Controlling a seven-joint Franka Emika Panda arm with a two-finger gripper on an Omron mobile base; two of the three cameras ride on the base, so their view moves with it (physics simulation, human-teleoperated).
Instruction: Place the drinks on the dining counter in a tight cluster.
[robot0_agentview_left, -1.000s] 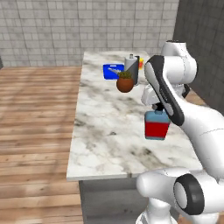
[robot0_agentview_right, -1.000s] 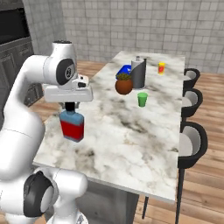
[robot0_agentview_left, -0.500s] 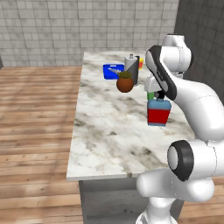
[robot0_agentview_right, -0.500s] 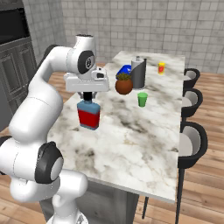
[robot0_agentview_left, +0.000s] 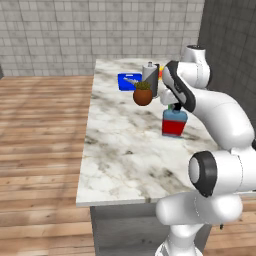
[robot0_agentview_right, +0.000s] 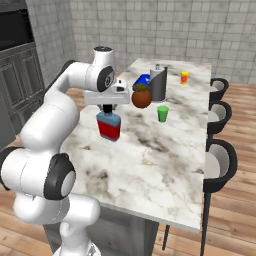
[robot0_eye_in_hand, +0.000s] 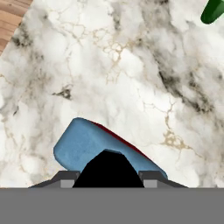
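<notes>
The squat blue flask (robot0_agentview_right: 109, 126) with its red label hangs by the cap from the gripper (robot0_agentview_right: 107, 108), whose jaws are clamped on that cap, and it sits just above the marble table (robot0_agentview_right: 150, 150), or possibly touching it (the base views do not settle which). From the hand view the flask (robot0_eye_in_hand: 94, 146) lies directly below the hand, over bare marble. Farther along the table stand a green cup (robot0_agentview_right: 162, 113), a brown pot (robot0_agentview_right: 141, 96) and a grey canister (robot0_agentview_right: 158, 83). I judge this the carry-and-place step for this drink; next comes lowering it upright and letting go.
</notes>
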